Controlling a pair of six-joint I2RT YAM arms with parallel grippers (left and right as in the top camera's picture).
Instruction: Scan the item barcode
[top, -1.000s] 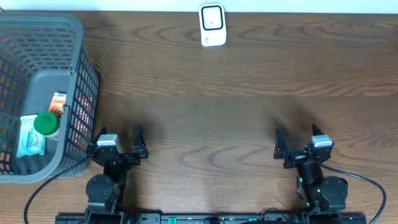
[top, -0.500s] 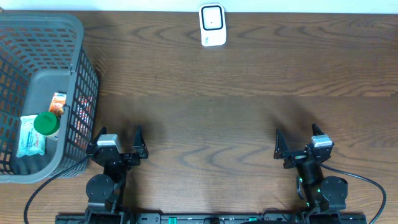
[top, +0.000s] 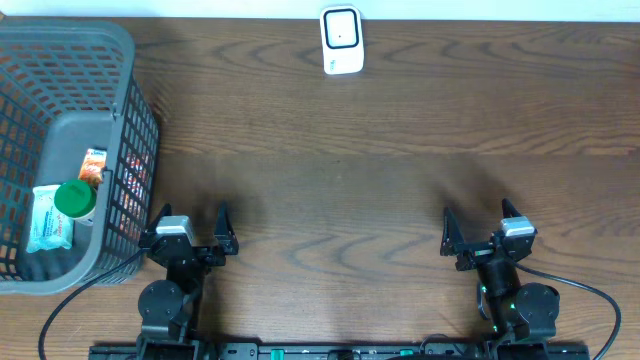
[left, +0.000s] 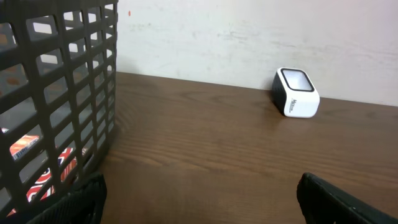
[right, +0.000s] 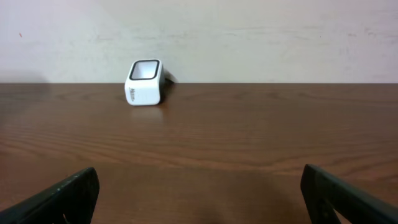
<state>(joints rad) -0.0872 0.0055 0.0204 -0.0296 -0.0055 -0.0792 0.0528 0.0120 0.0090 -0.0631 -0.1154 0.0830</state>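
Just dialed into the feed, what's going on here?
Nothing is being handled yet. The left hand and right hand both sit open and empty at the near edge of the table. The items to scan, a green-capped container and some packets, lie in the grey basket at the left. The white scanner stands at the far edge, well away from both hands.
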